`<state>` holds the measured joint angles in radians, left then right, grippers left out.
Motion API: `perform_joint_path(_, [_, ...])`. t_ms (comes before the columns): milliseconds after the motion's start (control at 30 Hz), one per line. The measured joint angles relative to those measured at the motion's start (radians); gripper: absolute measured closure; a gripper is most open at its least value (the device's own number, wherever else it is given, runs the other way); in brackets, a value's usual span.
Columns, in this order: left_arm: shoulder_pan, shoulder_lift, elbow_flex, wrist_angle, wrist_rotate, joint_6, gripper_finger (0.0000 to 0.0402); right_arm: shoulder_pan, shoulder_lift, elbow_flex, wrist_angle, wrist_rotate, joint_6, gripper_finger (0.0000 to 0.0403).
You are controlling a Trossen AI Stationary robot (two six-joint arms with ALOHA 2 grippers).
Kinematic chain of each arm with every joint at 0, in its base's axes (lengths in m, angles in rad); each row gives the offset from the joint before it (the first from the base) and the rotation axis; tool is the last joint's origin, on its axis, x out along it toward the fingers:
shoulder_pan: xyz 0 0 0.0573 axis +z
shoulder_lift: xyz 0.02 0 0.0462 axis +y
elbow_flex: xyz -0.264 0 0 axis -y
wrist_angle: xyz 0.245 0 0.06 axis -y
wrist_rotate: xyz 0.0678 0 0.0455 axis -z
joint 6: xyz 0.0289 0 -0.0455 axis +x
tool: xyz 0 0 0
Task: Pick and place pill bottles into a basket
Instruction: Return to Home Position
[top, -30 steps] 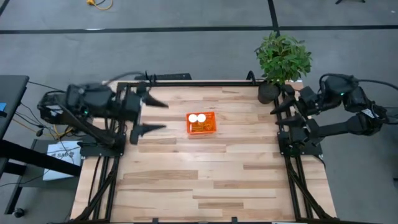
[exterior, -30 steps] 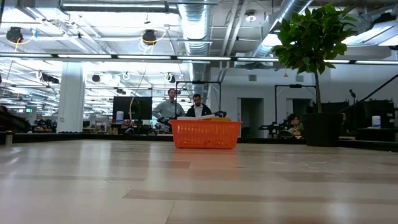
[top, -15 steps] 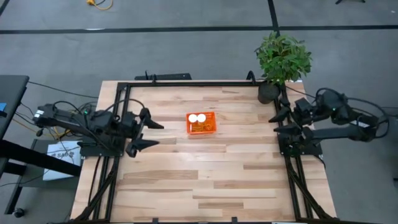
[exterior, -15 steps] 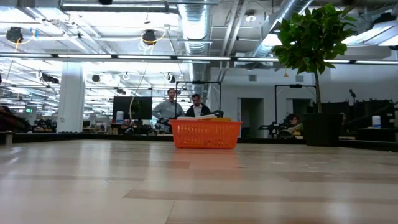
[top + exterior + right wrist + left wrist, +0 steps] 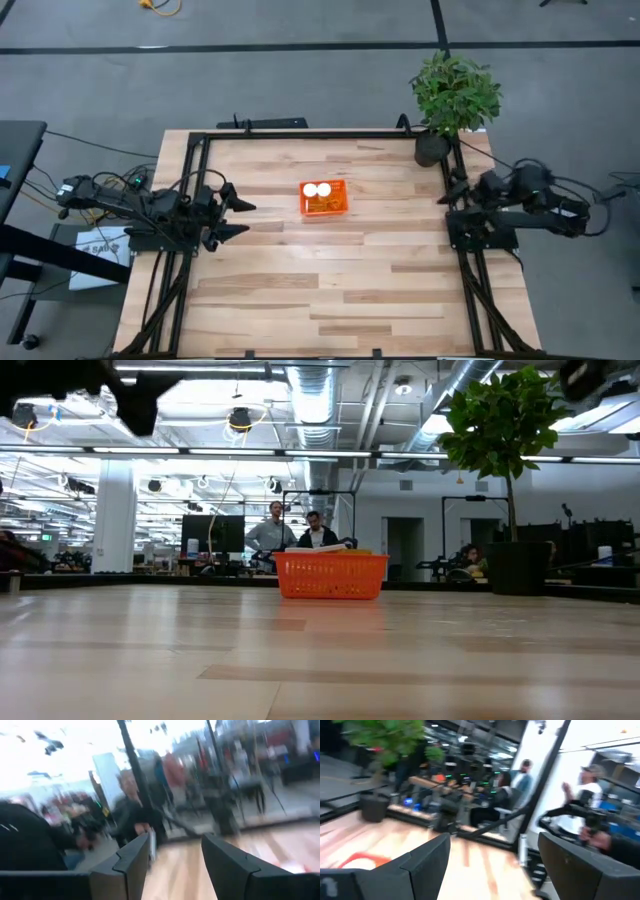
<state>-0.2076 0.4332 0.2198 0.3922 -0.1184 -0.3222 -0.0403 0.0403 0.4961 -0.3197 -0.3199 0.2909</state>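
Overhead and counter-level views, end of task. Compared with a second ago, both arms have folded back and down toward the side rails of the counter [image 5: 330, 280]. The left claw [image 5: 240, 219] now lies at the left edge and the right claw [image 5: 452, 189] at the right edge, each well apart from the basket [image 5: 324, 211]. The basket itself has not moved.

Both claws are part open and hold nothing. The wrist views confirm this: the left fingers [image 5: 427, 865] and the right fingers [image 5: 132, 860] stand apart with only the room between them.

Seen from above, white caps of pill bottles [image 5: 311, 190] sit side by side inside the basket. Only two can be counted, and no bottle shows on the bare counter. By this evidence the placing is judged done and only the retreat remains.

The low view adds what the overhead cannot: the basket [image 5: 330, 576] stands upright on the counter, its mesh wall hiding the bottles. Dark arm parts [image 5: 135, 390] have newly entered at the upper corners, and two people [image 5: 275, 530] stand in the room far behind. The plant [image 5: 455, 88] stands at the far right corner.
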Motion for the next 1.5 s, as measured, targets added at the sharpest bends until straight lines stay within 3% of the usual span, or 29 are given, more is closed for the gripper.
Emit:
perform_joint_path(133, [0.036, -0.029, -0.087, 0.051, -0.055, -0.035, 0.0109, 0.000, -0.011, -0.061, -0.019, 0.005, -0.015, 0.0223])
perform_joint_path(300, [0.085, -0.027, -0.206, 0.192, -0.017, -0.083, 0.0109, -0.001, -0.035, -0.129, 0.005, 0.006, -0.005, 0.0220])
perform_joint_path(967, [0.094, -0.021, -0.208, 0.052, -0.043, -0.055, 0.0109, -0.001, -0.036, -0.174, 0.007, 0.014, -0.029, 0.0217])
perform_joint_path(1233, [0.094, -0.021, -0.208, 0.019, -0.043, -0.189, 0.0109, -0.001, -0.036, -0.174, 0.007, 0.011, -0.029, 0.0217])
perform_joint_path(1500, [0.094, -0.021, -0.208, -0.080, -0.043, -0.171, 0.0109, -0.001, -0.036, -0.174, 0.007, 0.011, -0.029, 0.0221])
